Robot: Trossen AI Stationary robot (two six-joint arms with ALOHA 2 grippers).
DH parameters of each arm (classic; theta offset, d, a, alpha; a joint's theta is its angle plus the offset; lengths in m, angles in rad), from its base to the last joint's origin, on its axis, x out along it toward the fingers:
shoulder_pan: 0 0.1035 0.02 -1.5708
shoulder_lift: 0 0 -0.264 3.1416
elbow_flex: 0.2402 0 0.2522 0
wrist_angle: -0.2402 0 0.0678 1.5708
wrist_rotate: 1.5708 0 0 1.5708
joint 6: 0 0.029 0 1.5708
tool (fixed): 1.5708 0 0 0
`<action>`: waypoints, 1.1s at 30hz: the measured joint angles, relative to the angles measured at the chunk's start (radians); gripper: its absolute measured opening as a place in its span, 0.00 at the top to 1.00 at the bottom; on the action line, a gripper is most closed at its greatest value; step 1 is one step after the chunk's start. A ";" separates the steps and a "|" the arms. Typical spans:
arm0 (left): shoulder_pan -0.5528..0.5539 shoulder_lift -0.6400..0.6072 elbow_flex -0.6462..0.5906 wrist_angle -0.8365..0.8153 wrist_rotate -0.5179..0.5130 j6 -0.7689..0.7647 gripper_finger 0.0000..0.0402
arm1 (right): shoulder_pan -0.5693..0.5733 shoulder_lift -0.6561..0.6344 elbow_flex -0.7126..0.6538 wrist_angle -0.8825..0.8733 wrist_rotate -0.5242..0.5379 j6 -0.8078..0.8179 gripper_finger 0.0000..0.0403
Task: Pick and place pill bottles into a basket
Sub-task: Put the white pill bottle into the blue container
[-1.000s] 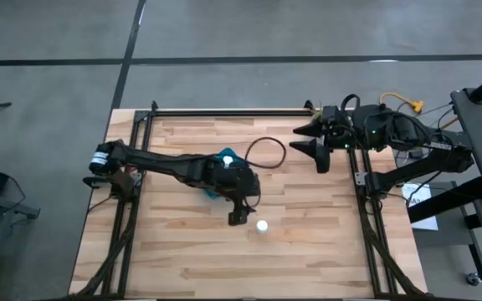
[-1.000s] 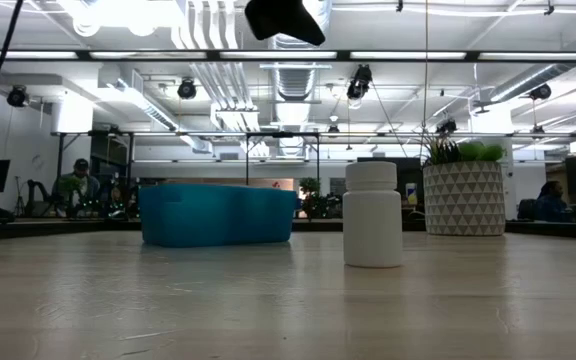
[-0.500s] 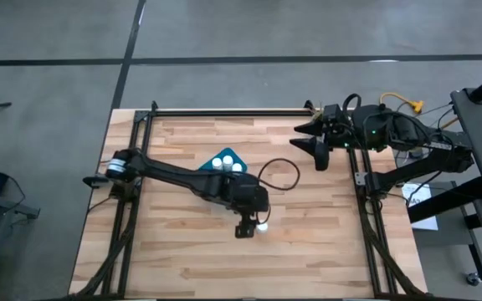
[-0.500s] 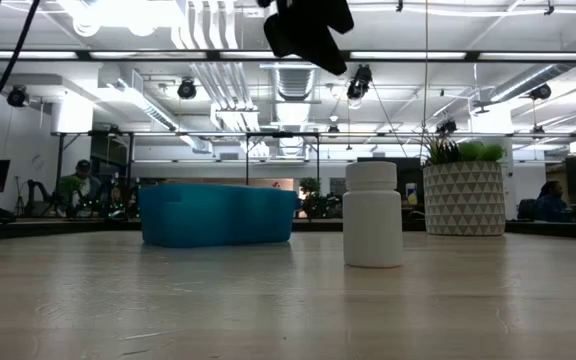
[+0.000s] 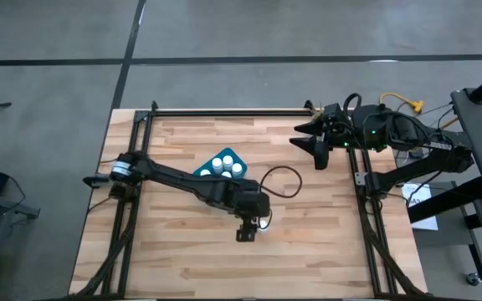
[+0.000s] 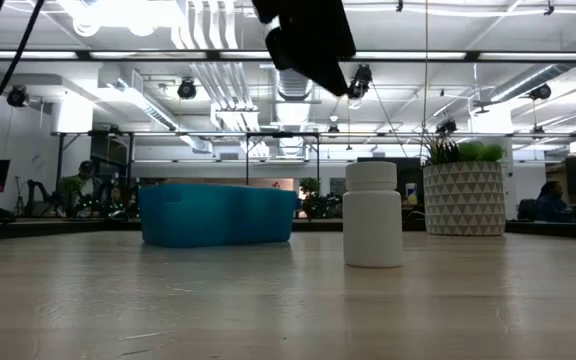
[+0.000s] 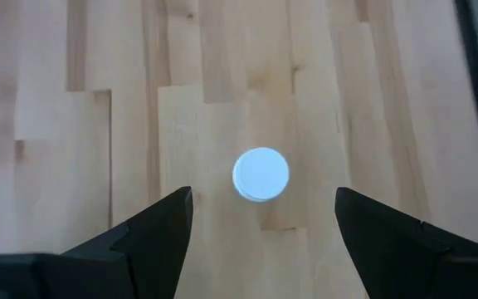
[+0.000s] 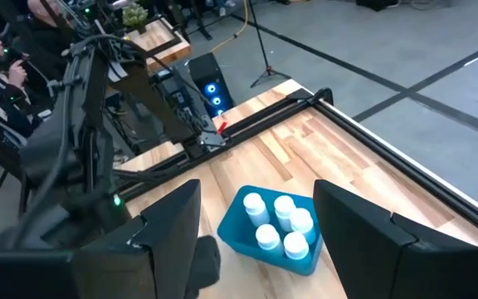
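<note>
One small white cylindrical plastic pill bottle (image 6: 373, 214) stands upright on the pale wooden plank table (image 5: 325, 251), round white cap on top, just right of centre in the low view. From the left wrist camera only its round cap (image 7: 260, 174) shows, at the frame's centre.

In the high view the bottle is almost wholly covered by the left arm's head; its spot sits just below the table's middle. The teal-blue rounded plastic basket (image 5: 206, 171) is partly covered too, with white caps (image 5: 222, 164) peeking out; the right wrist view shows five bottles (image 8: 277, 223) standing inside.

The left gripper (image 7: 262, 218) hangs tilted, above and a little to the left of the lone bottle, its dark fingers (image 7: 151, 232) spread wide on either side, not touching. The right gripper (image 8: 256, 224) waits at the table's upper right edge, fingers apart too.
</note>
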 joint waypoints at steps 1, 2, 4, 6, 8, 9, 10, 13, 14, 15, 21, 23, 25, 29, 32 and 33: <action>-0.001 0.013 0.004 -0.002 0.000 -0.003 0.31 | 0.000 0.000 0.000 0.000 -0.002 0.000 0.44; -0.004 0.025 0.008 0.000 0.001 -0.003 0.31 | 0.000 0.000 0.000 0.000 -0.003 0.000 0.44; -0.011 0.046 0.013 -0.005 0.007 0.003 0.31 | 0.000 0.000 0.000 0.000 -0.003 0.000 0.44; -0.012 0.072 0.030 0.001 0.010 0.004 0.31 | 0.000 0.000 0.000 -0.002 -0.004 0.000 0.44; -0.012 0.094 0.052 -0.014 0.014 0.005 0.31 | 0.000 0.000 0.000 -0.002 -0.006 0.000 0.44; -0.012 0.107 0.064 -0.024 0.014 0.005 0.31 | 0.000 0.000 0.000 -0.002 -0.006 0.000 0.44; -0.012 0.117 0.076 -0.024 0.014 0.005 0.31 | 0.000 0.000 0.000 -0.002 -0.006 0.000 0.44; -0.010 0.142 0.101 -0.025 0.013 0.009 0.31 | 0.000 0.000 0.000 -0.004 -0.007 -0.001 0.44; -0.010 0.151 0.109 -0.025 0.013 0.013 0.31 | 0.000 0.000 0.000 -0.005 -0.007 -0.001 0.44; -0.010 0.158 0.117 -0.027 0.014 0.016 0.31 | 0.000 0.000 0.000 -0.005 -0.008 -0.001 0.44; -0.011 0.191 0.130 -0.032 0.028 0.030 0.31 | 0.000 0.000 0.000 -0.006 -0.009 -0.003 0.44; -0.012 0.197 0.129 -0.031 0.029 0.030 0.31 | 0.000 0.000 0.000 -0.006 -0.010 -0.004 0.44; -0.012 0.200 0.128 -0.034 0.032 0.031 0.31 | 0.000 0.000 0.000 -0.006 -0.010 -0.005 0.44; -0.012 0.210 0.127 -0.010 0.040 0.032 0.31 | 0.000 0.000 0.000 -0.005 -0.010 -0.005 0.44; -0.011 0.213 0.115 -0.007 0.040 0.032 0.31 | 0.000 0.000 0.000 -0.005 -0.010 -0.005 0.44; -0.010 0.220 0.113 0.002 0.040 0.032 0.31 | 0.000 0.000 0.000 -0.005 -0.010 -0.005 0.44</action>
